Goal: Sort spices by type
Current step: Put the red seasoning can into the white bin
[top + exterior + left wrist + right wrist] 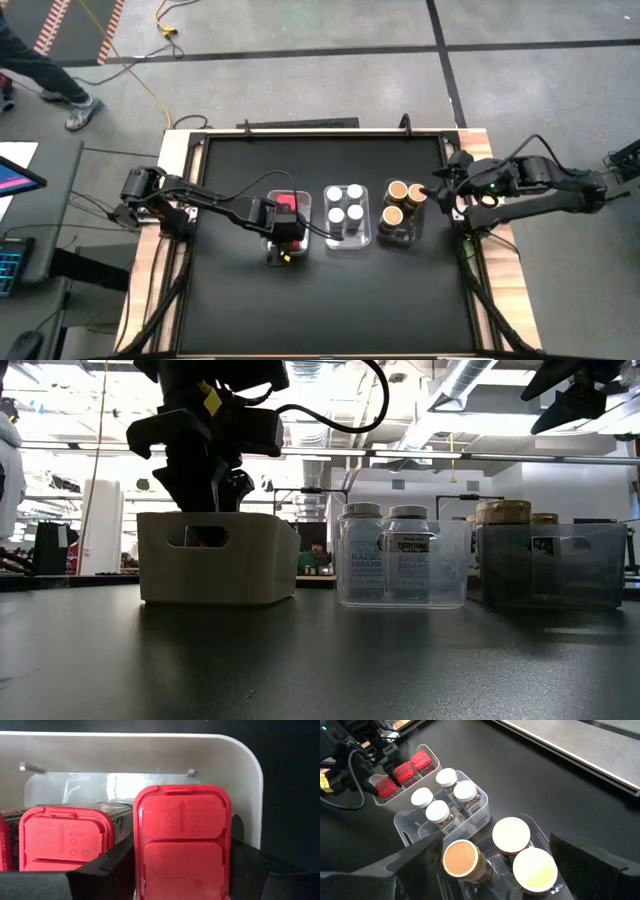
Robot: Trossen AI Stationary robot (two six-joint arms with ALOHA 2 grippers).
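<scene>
Left wrist view puts us right on the action: the left end effector has a red spice box clamped between its two dark fingers, jaws partway closed against the box's sides, lid facing the camera. That box sits upright at the open end of the white tray, just beside another red box already standing in there. So the relation that counts: the held box is between the fingers, its long axis running vertically, and the tray floor lies directly underneath. From above, the left arm hangs over that same tray, so it is plainly the nearer arm for this job.

Next door, four white-lidded jars fill the clear middle tray, and the tan-lidded jars occupy the third tray.

Over on the right, the right end effector hovers near the brown jars with its jaws spread wide, holding nothing.

My read: sorting looks all but finished, and the release only needs the box settled level beside its neighbour.
</scene>
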